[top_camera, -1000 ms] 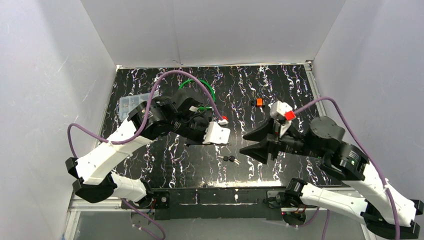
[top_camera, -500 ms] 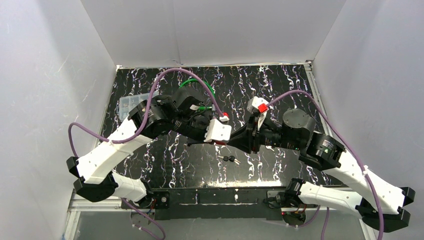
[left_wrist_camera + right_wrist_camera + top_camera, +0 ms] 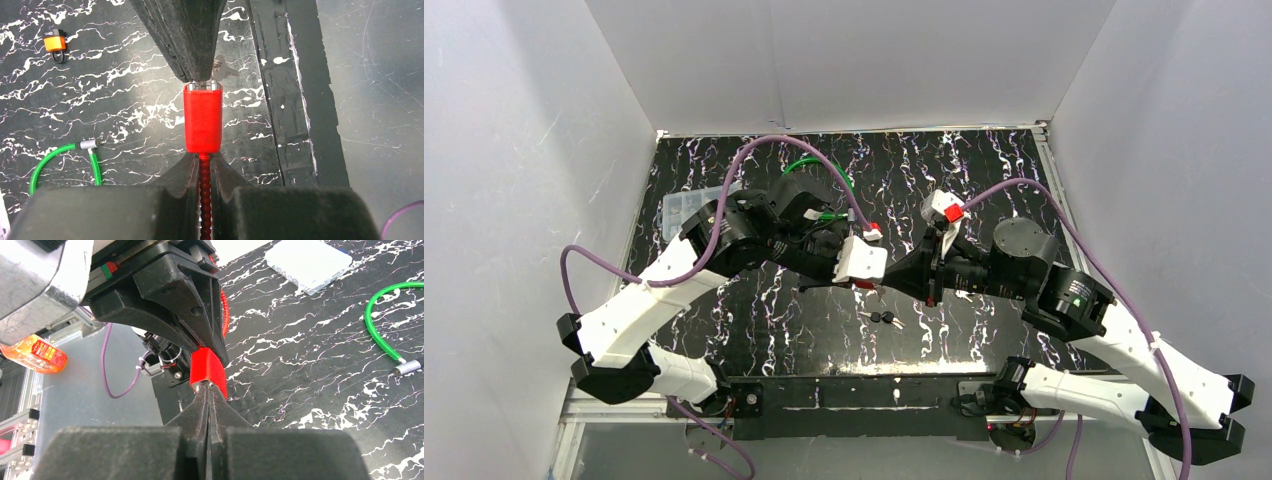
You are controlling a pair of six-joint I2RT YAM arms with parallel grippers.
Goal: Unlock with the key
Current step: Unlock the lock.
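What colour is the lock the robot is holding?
The lock is bright red. It shows best in the left wrist view.

Key (image 3: pixel 223 70) half hidden — lock cable (image 3: pixel 204 200) cut off below.

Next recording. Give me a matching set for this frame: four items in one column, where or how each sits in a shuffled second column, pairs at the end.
Items
1. red lock
2. keys
3. clear box
4. green cable

Places
A. at the far left edge of the table
B. loose on the table, toward its near edge
C. held by its cable in the left gripper
D. curved on the table, metal tip at one end

Pairs: 1-C, 2-B, 3-A, 4-D
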